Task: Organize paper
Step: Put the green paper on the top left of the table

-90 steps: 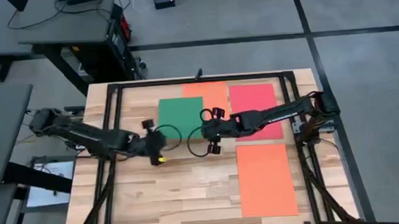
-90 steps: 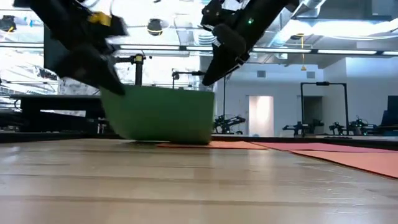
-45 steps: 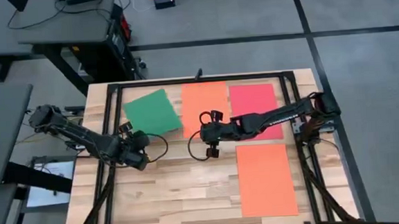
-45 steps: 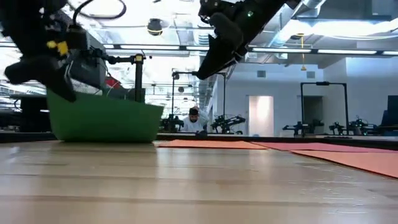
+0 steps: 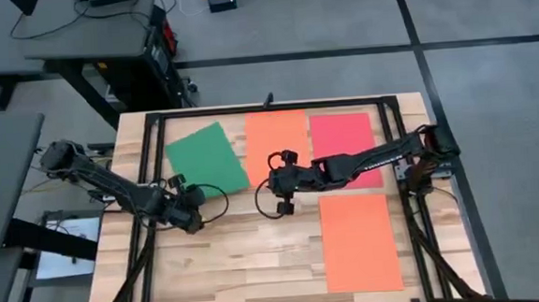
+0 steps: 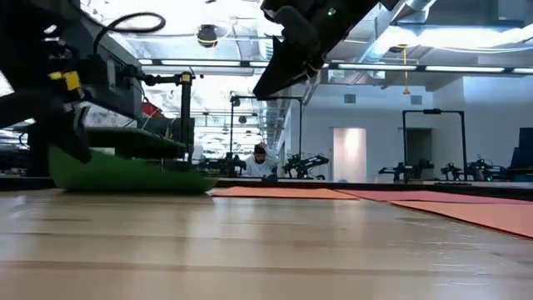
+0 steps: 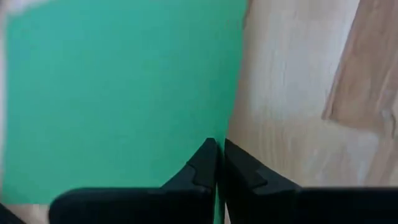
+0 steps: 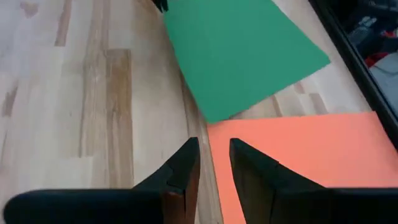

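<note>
Paper is the whole job, and four sheets show on the wooden surface (image 5: 210,258): the green sheet (image 5: 206,157), the orange sheet (image 5: 276,136) just beside it, the pink-red sheet (image 5: 342,135) on the orange sheet's other side, and a second orange sheet (image 5: 359,241) lying apart toward the near edge, below the pink-red one. Taking the first orange sheet as the landmark, orange and pink-red sit side by side with long edges parallel and short ends roughly level, so that pair looks settled. The green sheet is the unfinished one, by my reading: its long axis runs roughly the same way as the orange sheet's but is skewed, so that its corner nearest the arms comes up against the orange sheet's long edge and may just overlap it. The left claw (image 5: 191,218) is closed tight on the green sheet's near corner, the paper edge pinched between its fingers (image 7: 202,171), and from table height the sheet (image 6: 125,171) seems to droop low, though I cannot tell how much of it rests flat. The right claw (image 5: 279,181) hovers over the near end of the first orange sheet, fingers (image 8: 180,171) narrowly parted and holding nothing. Still to do, as I judge it: square the green sheet up and bring the far-off orange sheet into the row.
</note>
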`<action>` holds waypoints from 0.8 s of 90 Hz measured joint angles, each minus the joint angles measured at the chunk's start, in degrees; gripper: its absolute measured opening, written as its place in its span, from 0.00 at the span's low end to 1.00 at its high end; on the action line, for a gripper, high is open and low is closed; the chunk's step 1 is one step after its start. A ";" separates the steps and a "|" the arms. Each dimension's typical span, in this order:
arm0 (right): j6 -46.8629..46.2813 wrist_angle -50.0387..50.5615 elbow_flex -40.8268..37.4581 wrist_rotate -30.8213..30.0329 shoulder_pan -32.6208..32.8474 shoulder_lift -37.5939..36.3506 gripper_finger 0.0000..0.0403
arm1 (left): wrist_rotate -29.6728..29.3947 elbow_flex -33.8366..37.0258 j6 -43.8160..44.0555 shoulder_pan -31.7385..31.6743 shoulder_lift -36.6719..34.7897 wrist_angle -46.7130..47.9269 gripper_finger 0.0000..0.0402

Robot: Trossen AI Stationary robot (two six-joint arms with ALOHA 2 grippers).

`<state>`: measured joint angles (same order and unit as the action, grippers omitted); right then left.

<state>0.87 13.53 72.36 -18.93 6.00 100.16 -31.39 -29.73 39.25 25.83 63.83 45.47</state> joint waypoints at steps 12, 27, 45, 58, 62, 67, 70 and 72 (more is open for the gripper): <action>6.16 -5.56 0.00 1.16 0.33 3.32 0.26 | 1.30 0.26 0.76 1.21 0.00 -1.01 0.00; 13.82 -15.16 0.01 1.22 0.78 9.66 0.39 | 1.32 0.22 -0.78 2.39 -0.24 -4.06 0.00; 17.91 -17.23 5.09 0.63 0.67 15.90 0.50 | 1.28 0.22 -0.90 3.21 -0.52 -6.26 0.00; 22.32 -15.21 10.05 0.30 0.22 20.74 0.53 | 1.27 0.17 -1.33 3.77 -1.25 -7.98 0.00; 22.87 -13.23 11.72 0.27 0.04 22.20 0.53 | 1.27 0.16 -1.23 3.90 -1.50 -8.45 0.00; 23.02 -10.81 13.56 0.08 -0.29 23.75 0.53 | 1.28 0.15 -1.20 3.91 -1.88 -8.78 0.00; 23.03 -9.27 14.41 -0.48 -0.51 24.55 0.53 | 1.26 0.15 -1.18 3.91 -2.00 -9.00 0.00; 23.06 -8.75 14.97 -0.66 -0.55 25.07 0.53 | 1.26 0.15 -1.16 3.91 -2.05 -9.13 0.00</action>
<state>23.93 4.78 87.33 -19.59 5.45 125.23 -30.13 -29.58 38.09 29.74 61.78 36.34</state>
